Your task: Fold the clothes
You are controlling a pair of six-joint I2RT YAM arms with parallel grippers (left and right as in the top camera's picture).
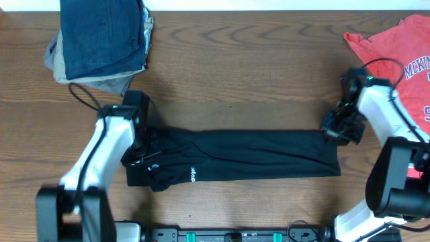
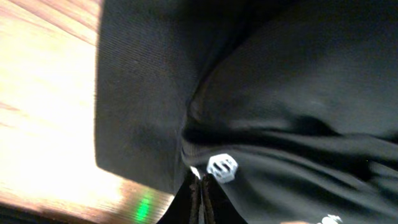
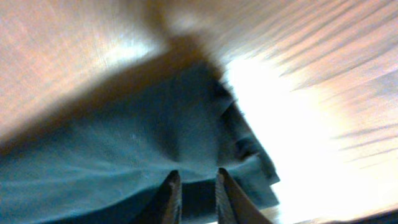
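Observation:
The black T-shirt [image 1: 255,156] lies folded into a long strip across the middle of the table, with white lettering [image 1: 193,175] near its left end. My left gripper [image 1: 142,156] is at that left end. In the left wrist view its fingers [image 2: 202,186] are pressed together, empty above the black cloth near a small white logo [image 2: 222,167]. My right gripper [image 1: 334,131] hovers at the strip's right end. The right wrist view shows its gripper [image 3: 196,177] narrowly open just above the shirt's edge [image 3: 249,155], nothing clearly held. The coral-red T-shirt [image 1: 393,60] lies at the far right.
A stack of folded garments, blue denim [image 1: 102,33] on top, sits at the back left. A black cable [image 1: 84,96] loops from the left arm. Bare wooden table [image 1: 235,81] stretches behind the black strip.

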